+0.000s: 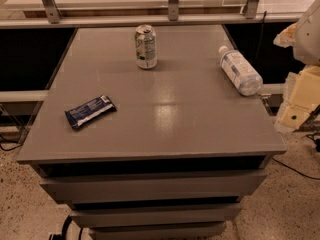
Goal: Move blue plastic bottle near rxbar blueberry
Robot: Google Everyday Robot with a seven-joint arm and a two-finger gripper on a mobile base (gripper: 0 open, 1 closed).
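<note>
The blue plastic bottle (240,71) lies on its side near the right edge of the grey table (165,129), white cap pointing to the back. The rxbar blueberry (90,111), a dark blue wrapper with white lettering, lies flat near the table's left front. My gripper (298,101) shows as cream-coloured parts at the right edge of the camera view, off the table and just right of the bottle, not touching it.
A silver-green drink can (145,46) stands upright at the back middle of the table. A metal rail with posts (173,4) runs behind the table. Drawers (155,186) sit below the tabletop. Cables lie on the speckled floor.
</note>
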